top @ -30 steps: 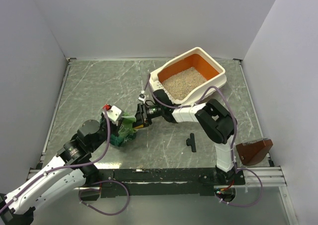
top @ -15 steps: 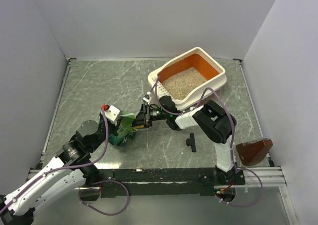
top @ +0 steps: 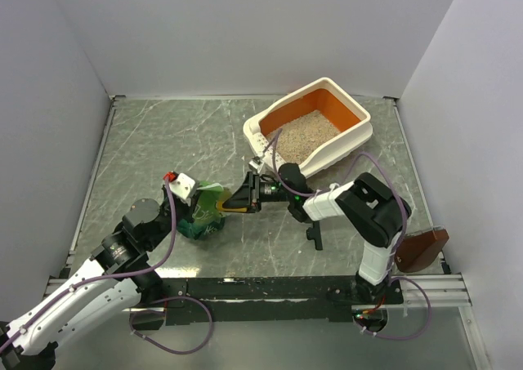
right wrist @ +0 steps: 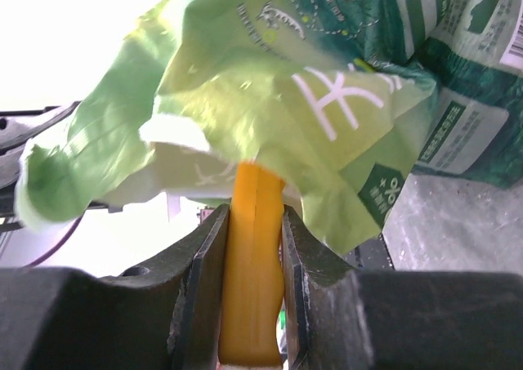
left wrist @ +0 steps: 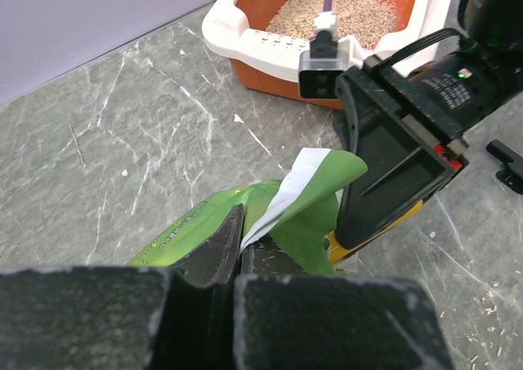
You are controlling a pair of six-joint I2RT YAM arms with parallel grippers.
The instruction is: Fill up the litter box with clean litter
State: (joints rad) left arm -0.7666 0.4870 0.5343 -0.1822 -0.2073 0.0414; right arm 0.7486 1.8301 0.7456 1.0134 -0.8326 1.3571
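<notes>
My left tool (left wrist: 241,239) pinches the bag (left wrist: 310,215) rim to hold its mouth open while my right tool (right wrist: 252,239) clamps the scoop (right wrist: 253,305) pushed inside, to feed the box (top: 343,151) at one o'clock on the worktop (top: 163,141), already holding litter (top: 306,133).

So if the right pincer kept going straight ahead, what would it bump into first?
The green bag. The right pincer is shut on the yellow scoop, which pokes under the bag's crinkly flap, so going on would likely push the scoop deeper into the bag. How deep it sits is hidden.
</notes>
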